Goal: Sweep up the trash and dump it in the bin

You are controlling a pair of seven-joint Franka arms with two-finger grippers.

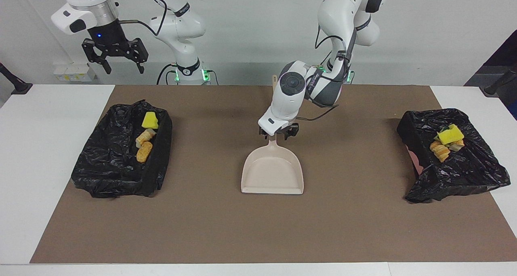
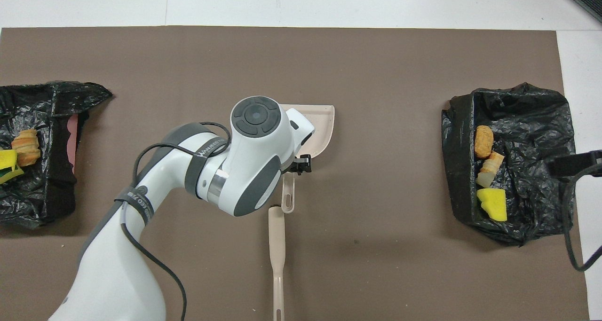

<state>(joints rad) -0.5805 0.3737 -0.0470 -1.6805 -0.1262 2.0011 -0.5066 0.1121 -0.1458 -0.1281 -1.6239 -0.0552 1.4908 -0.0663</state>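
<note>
From where I'm driving, the left gripper (image 1: 278, 135) is down at the middle of the table (image 1: 48, 154), fingers opening at the handle of the beige plastic dustpan (image 1: 272, 173), which sits flat on the matte brown mat (image 1: 258, 227) with its wide open mouth pointing away from the robots. The pan is smooth, a scoop shape with low side walls, and nothing is in it. Closer to the robots than the pan lies a slim beige stick (image 2: 277, 255), probably the brush handle, end-on to the pan handle. The trash is all in the two bins lined with crinkly, glossy black plastic bags: the bin at the right arm's end (image 1: 121, 163) holds a yellow sponge wedge (image 1: 150, 120) and a few orange-tan crusty bread-like bits (image 1: 144, 144), the bin at the left arm's end (image 1: 452, 163) another yellow sponge chunk (image 1: 450, 135) on top of some tan bready pieces (image 1: 440, 150). The right gripper (image 1: 114, 57) waits up high above its end of the table, fingers spread apart.
</note>
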